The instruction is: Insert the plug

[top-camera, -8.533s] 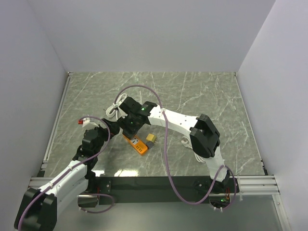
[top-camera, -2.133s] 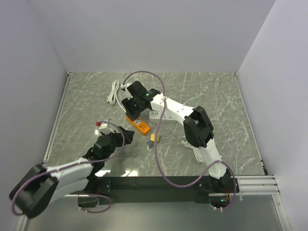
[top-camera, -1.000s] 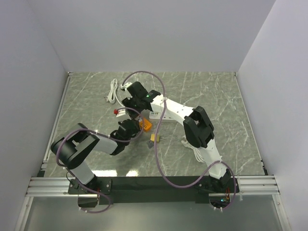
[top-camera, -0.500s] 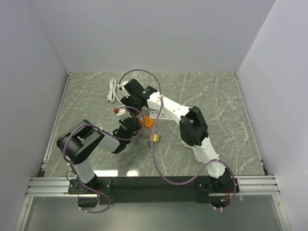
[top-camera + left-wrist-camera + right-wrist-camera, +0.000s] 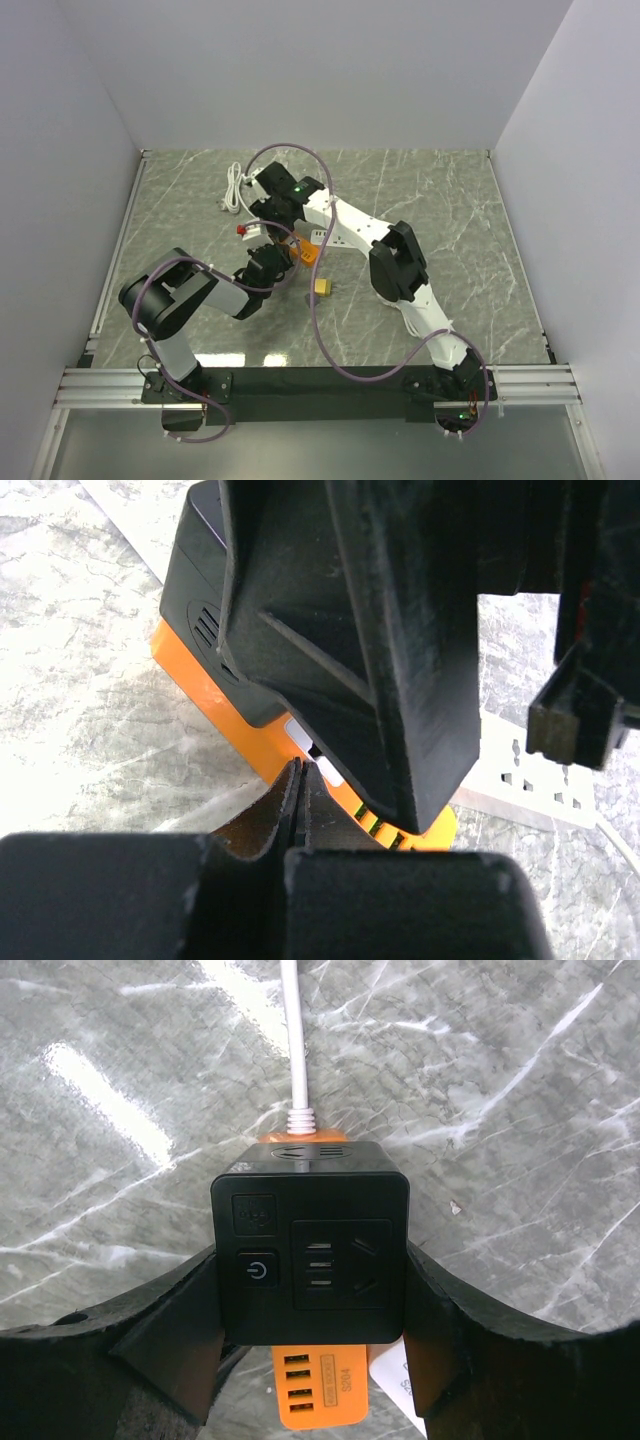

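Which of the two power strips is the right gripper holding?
The black-and-orange cube, clamped by the right gripper; the white strip lies flat, ungripped.

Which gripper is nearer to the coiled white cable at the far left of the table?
Right. The right gripper, clasping the socket cube, is beside the coiled white cable; the left gripper, shut at the cube's orange base, lies farther toward the near edge.
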